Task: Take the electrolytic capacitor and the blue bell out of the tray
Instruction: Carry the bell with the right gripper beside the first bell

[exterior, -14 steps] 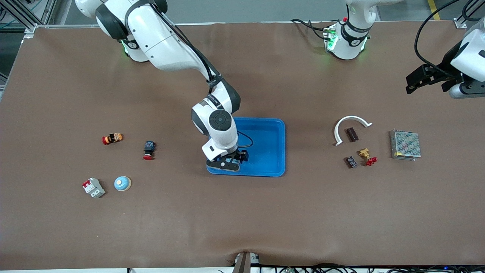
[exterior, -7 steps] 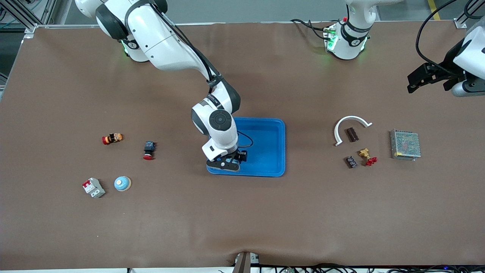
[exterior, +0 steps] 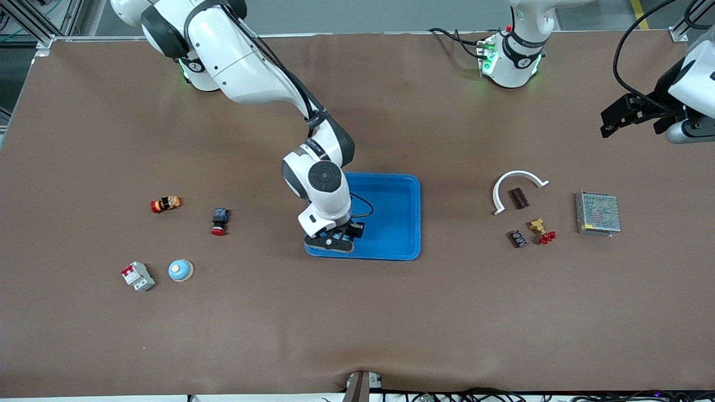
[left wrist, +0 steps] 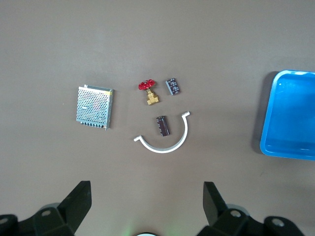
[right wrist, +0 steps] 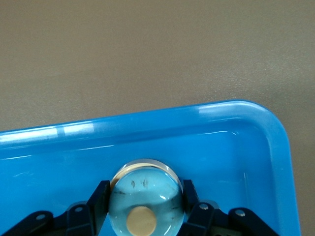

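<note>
From where I stand, the right gripper (exterior: 341,239) is down in the blue tray (exterior: 399,192), at the corner nearest the front camera toward the right arm's end, its fingers closed on either side of a pale blue domed bell (right wrist: 145,196) with a tan button on top. A second blue dome (exterior: 180,270) sits on the table toward the right arm's end, beside a grey and red breaker (exterior: 137,276). The left gripper (left wrist: 146,186) waits up in the air over the left arm's end of the table, fingers spread wide and holding nothing. Below it, the dark capacitor (left wrist: 163,125) (as best I can judge) lies inside a white curved piece (left wrist: 167,146).
</note>
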Controlling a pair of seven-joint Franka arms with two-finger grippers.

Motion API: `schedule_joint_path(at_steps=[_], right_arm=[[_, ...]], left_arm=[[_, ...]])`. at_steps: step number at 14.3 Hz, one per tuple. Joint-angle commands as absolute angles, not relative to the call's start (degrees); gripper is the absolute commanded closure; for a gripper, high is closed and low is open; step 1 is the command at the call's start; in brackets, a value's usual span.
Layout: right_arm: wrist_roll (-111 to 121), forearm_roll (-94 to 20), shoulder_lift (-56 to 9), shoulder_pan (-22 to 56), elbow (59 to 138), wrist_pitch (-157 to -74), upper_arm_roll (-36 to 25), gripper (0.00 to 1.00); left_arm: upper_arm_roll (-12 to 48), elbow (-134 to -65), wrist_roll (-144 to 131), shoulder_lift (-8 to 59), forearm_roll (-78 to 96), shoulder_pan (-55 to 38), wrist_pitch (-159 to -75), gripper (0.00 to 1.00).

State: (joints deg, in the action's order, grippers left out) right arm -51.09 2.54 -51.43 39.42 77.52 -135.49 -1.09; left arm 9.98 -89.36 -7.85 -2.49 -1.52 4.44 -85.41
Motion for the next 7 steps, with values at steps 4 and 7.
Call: schedule_joint_path(at_steps=[4, 7], right_arm=[[-51.7, 3.6, -49.5, 39.4, 77.1, -132.9, -1.3, 0.43], [-47.7, 3.2, -47.1, 38.5, 77.0, -129.2, -1.3, 0.43]], left_arm=[[9.7, -89.1, -7.5, -2.1, -1.0, 4.2, -84.9, 0.00], [9.7, -89.1, -7.6, -2.0, -0.9, 4.2, -84.9, 0.00]])
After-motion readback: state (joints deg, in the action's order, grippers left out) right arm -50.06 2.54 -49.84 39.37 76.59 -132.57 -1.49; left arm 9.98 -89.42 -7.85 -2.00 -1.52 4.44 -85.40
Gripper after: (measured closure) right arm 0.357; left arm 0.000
